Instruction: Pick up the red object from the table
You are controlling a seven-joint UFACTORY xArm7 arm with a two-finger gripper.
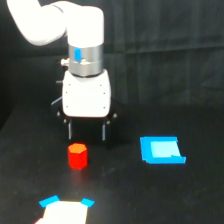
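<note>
Black matte table (200,75) spreads wide, leaving every piece open to approach. Above it hangs the white gripper (87,131), fingers parted wider than the prism and holding nothing, seemingly lined up to descend. At its 3 o'clock, well apart, lies a flat blue piece (161,150), no obstacle. The red object (77,155) stands upright near the fingertips, at their 7 o'clock, unobstructed.

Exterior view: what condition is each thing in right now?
Red object: upright on the table, not held.
Tool: open, fingers apart, just behind the red object.
Blue piece: lying flat, untouched.
White and blue thing: at the bottom edge, cut off.
</note>
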